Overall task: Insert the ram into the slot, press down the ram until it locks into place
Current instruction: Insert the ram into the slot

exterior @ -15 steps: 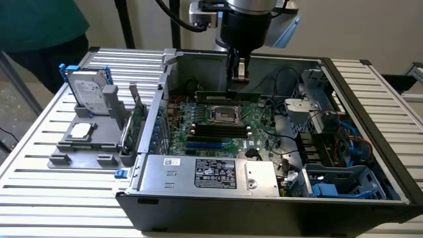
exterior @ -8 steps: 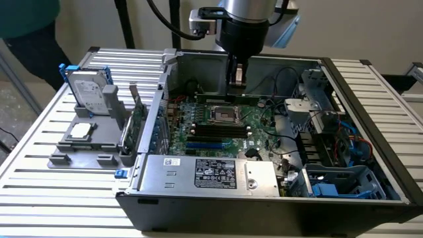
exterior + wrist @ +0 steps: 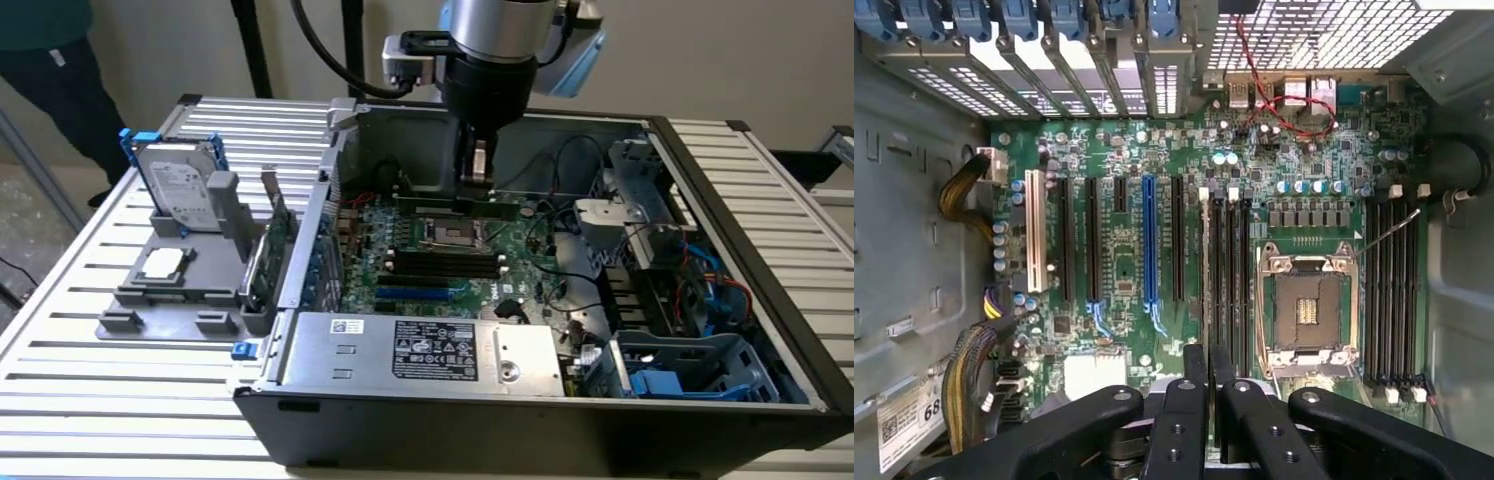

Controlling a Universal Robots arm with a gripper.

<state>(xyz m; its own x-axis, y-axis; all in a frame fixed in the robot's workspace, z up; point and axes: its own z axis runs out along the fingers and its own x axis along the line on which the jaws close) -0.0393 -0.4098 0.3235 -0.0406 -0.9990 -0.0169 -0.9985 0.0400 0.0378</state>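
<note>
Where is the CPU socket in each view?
Exterior view: the CPU socket sits mid-motherboard, just beyond the black slots.
Wrist view: the CPU socket lies between two banks of black slots.
Shared landmark: the blue socket, across the black slots from the CPU socket in both views.

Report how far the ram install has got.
Done: the gripper is shut on the ram, down inside the open computer case.
In hand: the stick is held lengthwise over the black memory slots beside the CPU socket.
Left: inserting it and pressing it down. Nothing here shows it seated or locked.
</note>
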